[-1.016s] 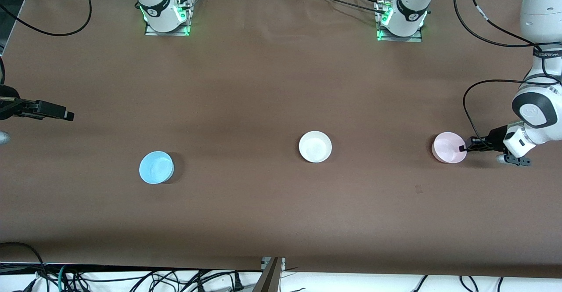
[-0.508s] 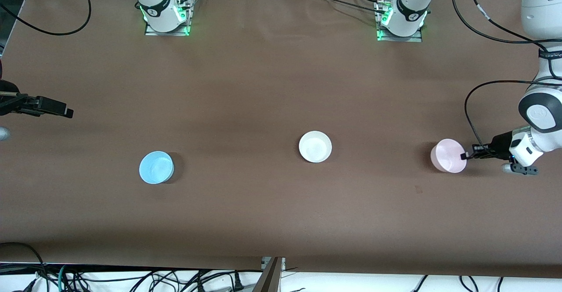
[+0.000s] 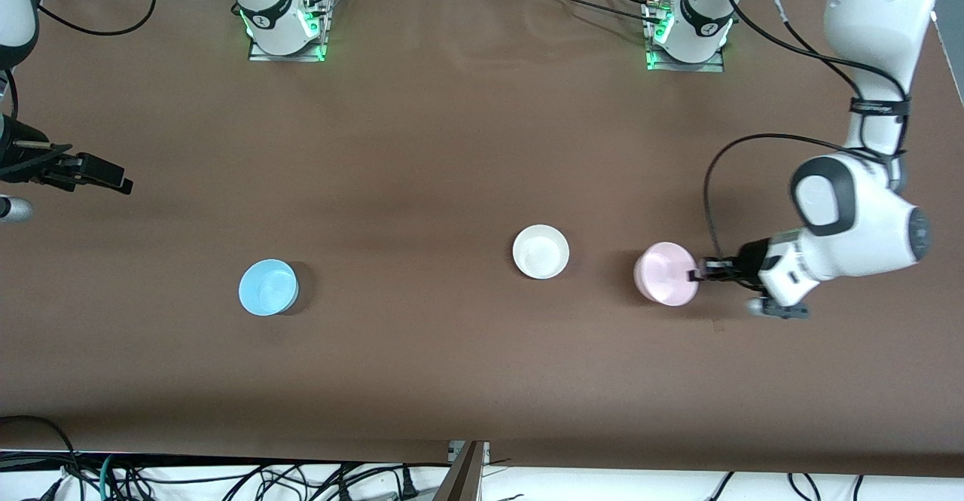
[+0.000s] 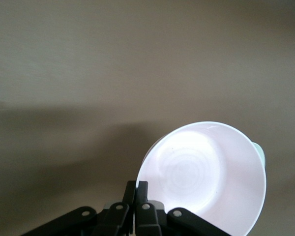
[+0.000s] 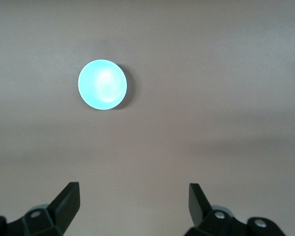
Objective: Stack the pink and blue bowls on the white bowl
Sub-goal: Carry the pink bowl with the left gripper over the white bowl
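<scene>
My left gripper (image 3: 694, 275) is shut on the rim of the pink bowl (image 3: 664, 283) and holds it tilted above the table, beside the white bowl (image 3: 541, 252) toward the left arm's end. In the left wrist view the pink bowl (image 4: 211, 174) shows at the lower right beyond my shut left gripper (image 4: 136, 189). The white bowl stands in the middle of the table. The blue bowl (image 3: 268, 287) stands toward the right arm's end and also shows in the right wrist view (image 5: 103, 84). My right gripper (image 3: 120, 184) is open and empty at the right arm's end, its own view showing it (image 5: 135, 201) wide open.
The brown table cloth (image 3: 452, 147) covers the whole table. The two arm bases (image 3: 282, 22) stand along its farthest edge. Cables (image 3: 226, 478) hang below the nearest edge.
My left gripper has lifted the pink bowl and carried it toward the white bowl. The right arm has shifted only slightly.
</scene>
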